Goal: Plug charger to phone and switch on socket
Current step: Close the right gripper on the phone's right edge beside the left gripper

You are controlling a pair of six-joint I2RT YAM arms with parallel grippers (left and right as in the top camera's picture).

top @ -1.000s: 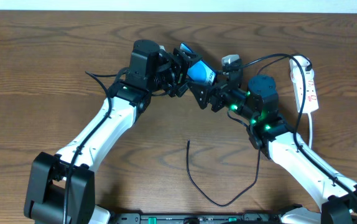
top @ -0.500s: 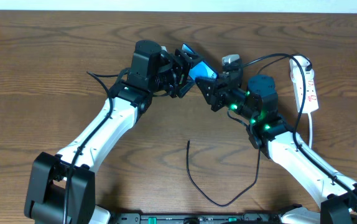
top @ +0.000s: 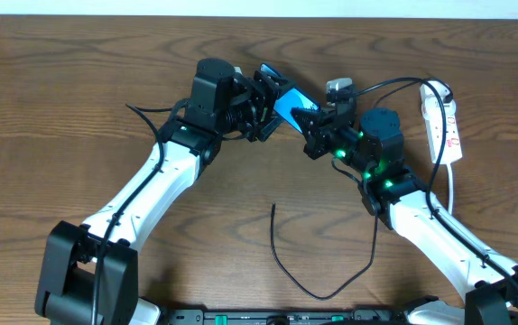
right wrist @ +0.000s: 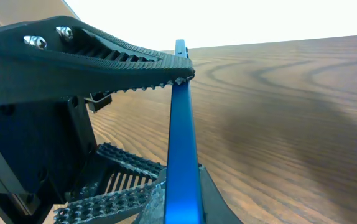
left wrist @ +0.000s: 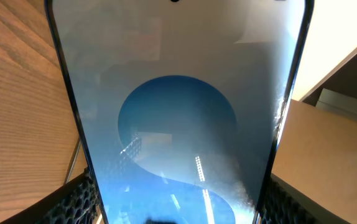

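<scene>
Grip is what decides this step, so work from the left. Your left gripper (top: 268,104) holds the phone (top: 288,102) off the table (top: 60,90), its fingers (left wrist: 82,196) pinching the two long edges. Treat that as the firm hold until the other side is certain. The right gripper (top: 315,126) meets the phone from the far side. Its fingers (right wrist: 104,46) are spread, and the upper toothed pad touches the phone's edge, but you cannot tell whether they truly pinch. My reading is that the phone is being passed or steadied. Settle it with the port end clear of both sets of pads. The charger (top: 318,295) lies untouched on the table below (its plug tip (top: 273,208) well apart from the phone). The socket (top: 447,122) waits at the far right.

Only the overhead view shows the charger and socket. The left wrist view gives you the blue screen and circle filling the picture (proof the screen faces that camera). The right wrist view shows the phone edge-on, so use it to judge tilt and pad contact.
</scene>
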